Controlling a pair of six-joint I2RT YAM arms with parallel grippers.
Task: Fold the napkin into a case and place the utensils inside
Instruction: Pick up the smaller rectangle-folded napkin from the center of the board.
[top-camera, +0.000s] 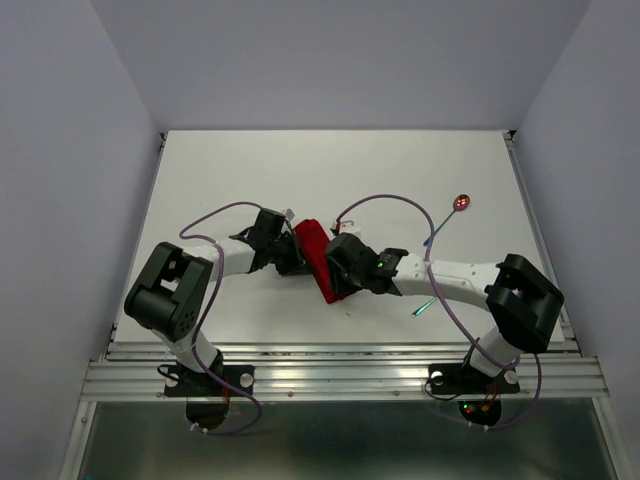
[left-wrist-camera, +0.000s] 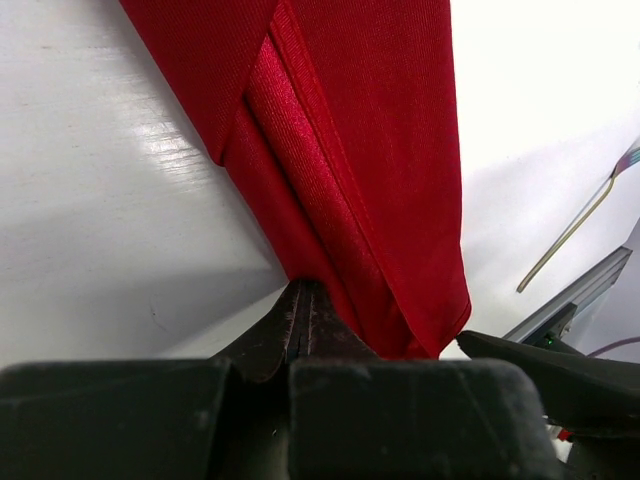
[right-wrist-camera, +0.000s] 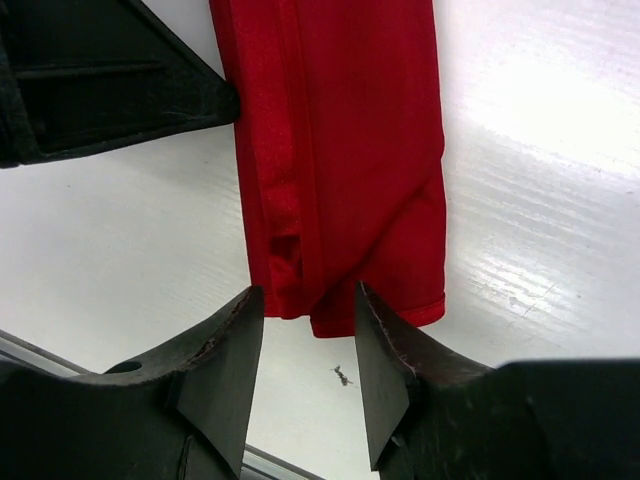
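Observation:
The red napkin (top-camera: 320, 255) lies on the white table as a narrow folded strip, running diagonally between my two grippers. It crosses the left wrist view (left-wrist-camera: 350, 150) and the right wrist view (right-wrist-camera: 335, 150). My left gripper (top-camera: 298, 266) is shut, its tips (left-wrist-camera: 303, 285) touching the strip's long left edge; I cannot tell if cloth is pinched. My right gripper (top-camera: 338, 290) is open and empty, jaws apart at the strip's near end (right-wrist-camera: 308, 330). The spoon (top-camera: 461, 202) with its red bowl lies at the right. The teal-handled fork (top-camera: 423, 306) lies partly under the right arm.
The metal rail (top-camera: 340, 355) runs along the table's near edge, close behind the right gripper. A thin utensil handle (left-wrist-camera: 565, 240) shows right of the napkin in the left wrist view. The left gripper's fingers (right-wrist-camera: 120, 90) show in the right wrist view, beside the cloth.

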